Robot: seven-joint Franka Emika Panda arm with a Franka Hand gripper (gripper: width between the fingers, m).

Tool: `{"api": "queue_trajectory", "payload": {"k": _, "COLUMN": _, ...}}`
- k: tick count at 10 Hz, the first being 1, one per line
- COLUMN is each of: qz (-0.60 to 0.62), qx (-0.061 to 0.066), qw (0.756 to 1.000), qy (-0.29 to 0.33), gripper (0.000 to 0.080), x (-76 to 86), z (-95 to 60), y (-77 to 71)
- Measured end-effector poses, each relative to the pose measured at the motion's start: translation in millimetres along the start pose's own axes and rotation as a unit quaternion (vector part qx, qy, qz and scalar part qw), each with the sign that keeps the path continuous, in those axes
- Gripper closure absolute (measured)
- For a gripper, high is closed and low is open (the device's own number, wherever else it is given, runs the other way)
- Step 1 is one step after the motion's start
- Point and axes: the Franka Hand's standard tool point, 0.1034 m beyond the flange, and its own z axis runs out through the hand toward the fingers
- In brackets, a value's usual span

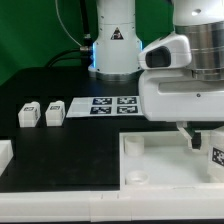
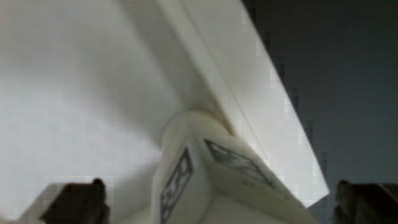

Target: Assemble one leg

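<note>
A white leg (image 2: 217, 172) with black-and-white tags stands between my fingers in the wrist view, against the wall of the large white tray (image 2: 89, 90). My gripper (image 2: 222, 205) is open, and both dark fingertips (image 2: 80, 200) stand clear of the leg's sides. In the exterior view the gripper (image 1: 203, 140) hangs low over the tray (image 1: 150, 165) at the right, with the tagged leg (image 1: 217, 153) beside one finger. Two more legs (image 1: 30, 113) (image 1: 54, 112) stand side by side on the black table at the exterior view's left.
The marker board (image 1: 105, 104) lies behind the tray. Another white part (image 1: 5, 155) lies at the left edge. The arm's base (image 1: 113, 40) stands at the back. A long white bar lies on the table just below the tray.
</note>
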Motion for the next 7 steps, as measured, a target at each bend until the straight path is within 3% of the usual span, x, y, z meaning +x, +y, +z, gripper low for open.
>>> {"api": "queue_trajectory", "payload": {"k": 2, "qz": -0.158, "qx": -0.024, "qw": 0.987, "qy": 0.003, "gripper": 0.0151, "x": 0.3, "z": -2.5, "y": -5.1}}
{"api": "queue_trajectory", "payload": {"k": 3, "qz": -0.221, "qx": -0.026, "qw": 0.975, "qy": 0.003, "gripper": 0.015, "x": 1.4, "z": -2.5, "y": -3.2}}
{"api": "queue_trajectory", "payload": {"k": 5, "qz": -0.226, "qx": -0.026, "qw": 0.974, "qy": 0.004, "gripper": 0.015, "x": 3.0, "z": -2.6, "y": -0.3}}
{"api": "queue_trajectory", "payload": {"k": 6, "qz": -0.226, "qx": -0.026, "qw": 0.974, "qy": 0.004, "gripper": 0.0282, "x": 2.9, "z": -2.4, "y": -0.4}}
{"api": "queue_trajectory", "payload": {"k": 7, "qz": -0.214, "qx": -0.025, "qw": 0.976, "qy": 0.004, "gripper": 0.0282, "x": 2.8, "z": -2.3, "y": -0.4}}
